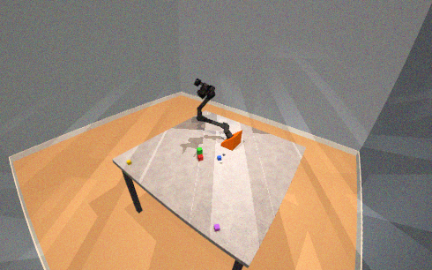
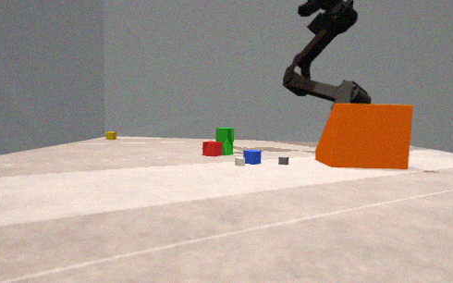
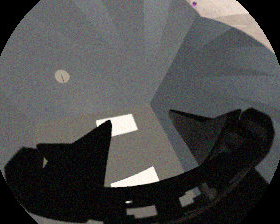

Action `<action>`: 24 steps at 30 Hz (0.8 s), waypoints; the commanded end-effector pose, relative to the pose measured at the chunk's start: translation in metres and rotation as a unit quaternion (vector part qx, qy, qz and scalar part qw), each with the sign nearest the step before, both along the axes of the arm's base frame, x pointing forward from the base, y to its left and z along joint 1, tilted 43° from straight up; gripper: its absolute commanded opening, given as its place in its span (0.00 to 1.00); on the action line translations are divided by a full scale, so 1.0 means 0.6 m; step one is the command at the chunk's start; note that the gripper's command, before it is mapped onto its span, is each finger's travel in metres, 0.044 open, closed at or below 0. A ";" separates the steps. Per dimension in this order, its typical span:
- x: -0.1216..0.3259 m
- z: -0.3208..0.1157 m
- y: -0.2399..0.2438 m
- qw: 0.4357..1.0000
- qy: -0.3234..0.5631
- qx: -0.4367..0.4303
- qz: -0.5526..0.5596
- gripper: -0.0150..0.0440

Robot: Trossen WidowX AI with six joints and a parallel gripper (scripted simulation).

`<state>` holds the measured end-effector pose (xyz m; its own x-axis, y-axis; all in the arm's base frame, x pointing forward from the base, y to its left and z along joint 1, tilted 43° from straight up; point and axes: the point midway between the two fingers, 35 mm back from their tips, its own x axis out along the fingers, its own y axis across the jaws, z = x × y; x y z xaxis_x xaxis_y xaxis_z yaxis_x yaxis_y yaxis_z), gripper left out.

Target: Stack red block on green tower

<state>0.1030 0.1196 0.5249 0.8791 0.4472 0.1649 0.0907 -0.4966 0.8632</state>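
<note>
Purple cube (image 1: 216, 227): nearest the top camera, alone by the near edge of the tabletop (image 1: 241, 207); no part in the task.

Red block (image 1: 200, 157): on the tabletop toward the far edge, free of the arm, just beside the tower on its near side. In the exterior view (image 2: 212, 148) it sits low against the tower's foot; touching or a hair apart cannot be told. So close a neighbour leaves little room for a finger on that side, so the grasp probably has to straddle the block's free faces.

Green tower (image 1: 199, 150): upright, about twice the block's height in the exterior view (image 2: 225, 141); undisturbed.

Blue cube (image 2: 252, 156): near, to the right of the tower in the exterior view, with a white bit (image 2: 239, 161) and a grey bit (image 2: 283, 160) either side. Likely clutter to steer around.

Orange wedge (image 2: 365, 135): at the far edge, in front of the arm's base.

Yellow cube (image 1: 129, 161): at the left corner, well apart.

Claw (image 1: 198, 82): raised high above the far edge, well apart from everything; fingers spread wide, pinching nothing. Wrist view shows mostly walls and dark links, with just a sliver of tabletop at the top-right edge, so it is not aimed at the tabletop. Task judged not yet begun; approach and descent to the block come first.
</note>
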 end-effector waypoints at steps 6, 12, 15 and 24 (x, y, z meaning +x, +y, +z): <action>0.007 0.009 0.007 0.996 -0.043 -0.057 -0.056 1.00; 0.011 0.017 0.031 0.980 -0.096 -0.129 -0.115 1.00; 0.018 0.020 0.043 0.968 -0.120 -0.163 -0.147 1.00; 0.048 0.011 0.080 0.915 -0.161 -0.293 -0.224 1.00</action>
